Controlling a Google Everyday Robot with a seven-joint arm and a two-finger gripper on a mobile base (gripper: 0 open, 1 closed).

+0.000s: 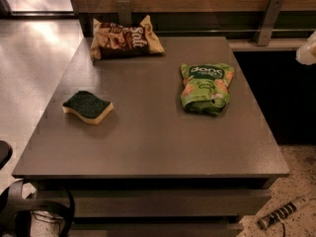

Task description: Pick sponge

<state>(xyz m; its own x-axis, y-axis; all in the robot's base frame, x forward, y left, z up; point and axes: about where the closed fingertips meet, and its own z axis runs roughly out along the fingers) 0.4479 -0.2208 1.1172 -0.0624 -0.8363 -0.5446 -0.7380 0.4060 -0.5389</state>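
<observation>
The sponge [88, 106] lies flat on the left side of the grey table [148, 142]. It has a dark green scouring top over pale yellow foam and wavy edges. Nothing touches it. Of my gripper [307, 48] only a pale piece shows at the right edge of the view, beyond the table's far right corner. It is far from the sponge, level with the far part of the table, and holds nothing that I can see.
A bright green snack bag [206, 88] lies right of the table's centre. A brown and cream chip bag [124, 37] lies at the far left edge. A wall rail with metal brackets [269, 14] runs behind the table. Dark cables [34, 214] hang at the lower left.
</observation>
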